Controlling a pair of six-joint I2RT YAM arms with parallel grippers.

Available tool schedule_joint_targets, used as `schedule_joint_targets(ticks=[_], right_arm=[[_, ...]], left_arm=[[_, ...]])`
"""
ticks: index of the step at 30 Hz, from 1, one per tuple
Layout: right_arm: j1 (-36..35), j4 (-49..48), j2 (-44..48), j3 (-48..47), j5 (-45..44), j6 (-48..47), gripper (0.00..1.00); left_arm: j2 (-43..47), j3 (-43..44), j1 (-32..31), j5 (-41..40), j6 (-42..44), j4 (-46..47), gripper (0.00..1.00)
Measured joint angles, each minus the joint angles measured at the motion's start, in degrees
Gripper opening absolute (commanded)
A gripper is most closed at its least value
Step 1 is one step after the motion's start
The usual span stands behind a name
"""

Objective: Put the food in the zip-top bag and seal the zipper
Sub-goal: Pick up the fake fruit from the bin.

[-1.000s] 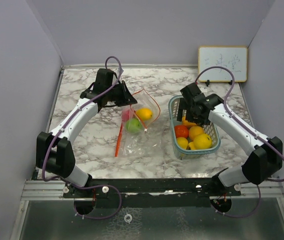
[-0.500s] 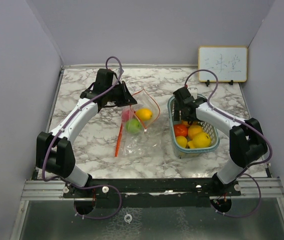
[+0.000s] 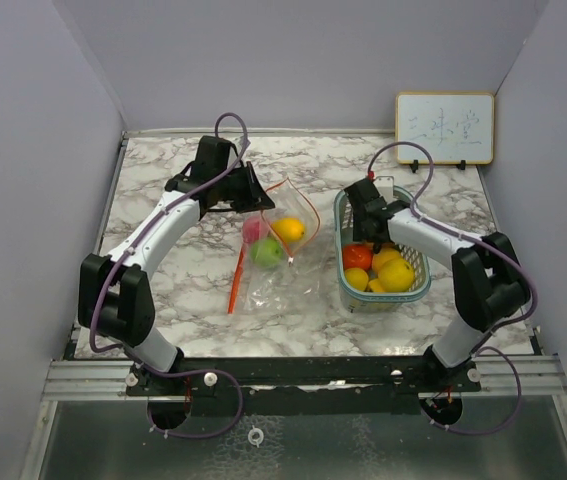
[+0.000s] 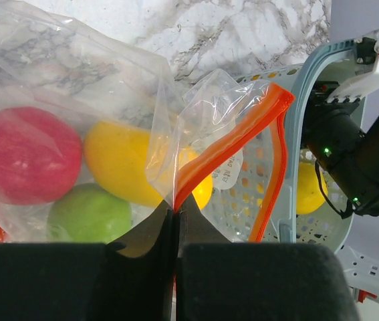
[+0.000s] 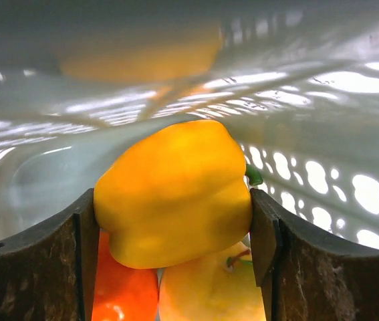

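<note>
The left gripper (image 4: 176,214) was clenched on the orange zipper strip (image 4: 236,137) of the bag (image 4: 75,67), whose mouth gaped toward 3 o'clock, where the basket (image 3: 343,215) stood just beside it. Inside the bag lay 3 pieces: a red-pink fruit (image 4: 25,157), a yellow fruit (image 4: 119,160) and a green fruit (image 4: 89,214). Down in the basket, the right gripper (image 5: 174,200) clasped a yellow pepper (image 5: 176,180) on both sides, with an orange fruit (image 5: 122,294) under it and the basket wall close behind. A whiteboard (image 3: 444,127) leaned at 1 o'clock from the basket.
</note>
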State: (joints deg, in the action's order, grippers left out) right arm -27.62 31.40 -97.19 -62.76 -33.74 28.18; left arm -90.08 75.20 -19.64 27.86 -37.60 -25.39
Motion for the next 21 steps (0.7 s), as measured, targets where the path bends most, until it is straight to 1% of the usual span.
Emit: schedule_joint_targets(ticks=[4, 7, 10, 12, 14, 15, 16, 18, 21], right_arm=[[0.00, 2.99, 3.61, -0.20, 1.73, -1.18, 0.49], [0.00, 5.62, 8.61, -1.73, 3.87, -2.01, 0.47], [0.00, 6.91, 15.74, -3.67, 8.57, -3.67, 0.47], [0.00, 6.80, 20.74, -4.42, 12.85, -5.09, 0.47], [0.07, 6.08, 25.92, -5.11, 19.76, -6.60, 0.47], [0.11, 5.79, 27.34, -5.60, 22.45, -7.08, 0.47], [0.11, 5.20, 28.74, -6.51, 27.10, -7.52, 0.47], [0.09, 3.65, 29.22, -8.39, 34.42, -7.78, 0.47], [-1.27, -0.48, 26.86, -10.40, 44.57, -7.50, 0.48]], left_arm=[[-0.59, 0.28, 0.00, -0.02, 0.09, 0.00, 0.00], [-0.92, 0.85, 0.00, -0.02, 0.07, -0.24, 0.00], [-1.20, 1.97, 0.00, -0.04, 0.09, -0.28, 0.00], [-1.22, 2.29, 0.00, -0.04, 0.13, -0.22, 0.00], [-1.22, 2.32, 0.00, -0.04, 0.24, -0.22, 0.00], [-1.29, 2.34, 0.00, -0.04, 0.24, -0.24, 0.00], [-1.33, 2.34, 0.00, -0.04, 0.24, -0.24, 0.00], [-1.44, 2.34, 0.00, -0.04, 0.24, -0.24, 0.00], [-1.44, 2.36, 0.00, -0.02, 0.22, -0.22, 0.00]])
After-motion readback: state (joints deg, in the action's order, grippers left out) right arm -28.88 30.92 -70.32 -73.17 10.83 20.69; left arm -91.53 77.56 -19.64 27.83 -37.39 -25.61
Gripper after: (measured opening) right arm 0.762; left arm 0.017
